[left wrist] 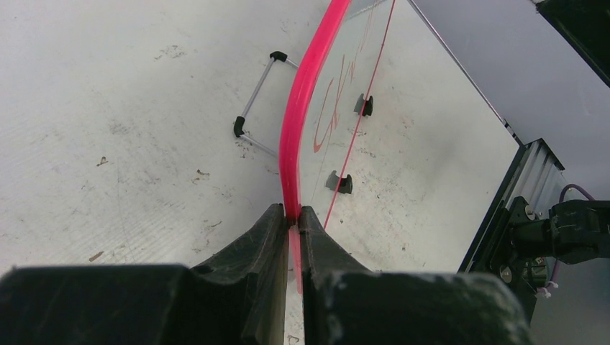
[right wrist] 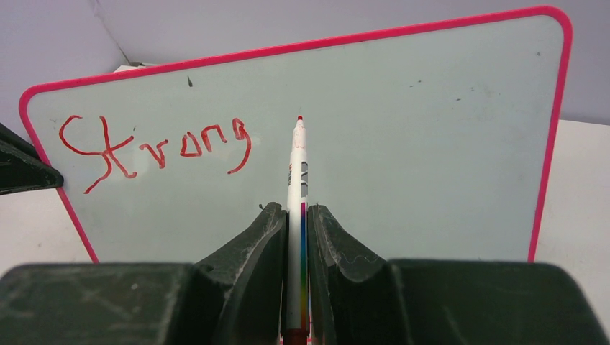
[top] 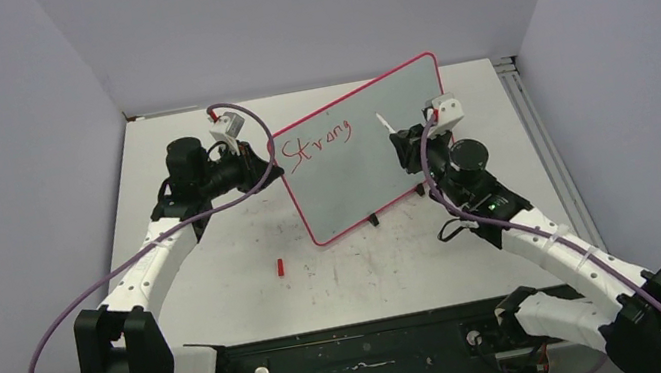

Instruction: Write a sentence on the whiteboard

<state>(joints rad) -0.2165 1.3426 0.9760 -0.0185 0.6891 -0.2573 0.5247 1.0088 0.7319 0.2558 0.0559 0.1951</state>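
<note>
Both arms look alike from here. The left arm [top: 148, 273] and right arm [top: 561, 254] have smooth white shell links between chunky black joint blocks. A purple cable [top: 54, 327] trails loosely along each one, up to a small white camera housing [top: 228, 127] at the wrist. The left tool [left wrist: 293, 215] and right tool [right wrist: 296, 212] have matte black, wedge-shaped fingers, scuffed and dusty grey. A tiny green light [top: 497, 209] glows on the right arm. The black plate [top: 364, 348] between the bases is dotted with screws.

Rectangular whiteboard [right wrist: 403, 144], pale white with pink-red rim; red handwritten marker lettering [right wrist: 155, 147] in the frame's upper left; slim white marker pen [right wrist: 296, 180] with rainbow stripe, red tip; scuffed white desk [top: 361, 273] speckled grey
</note>
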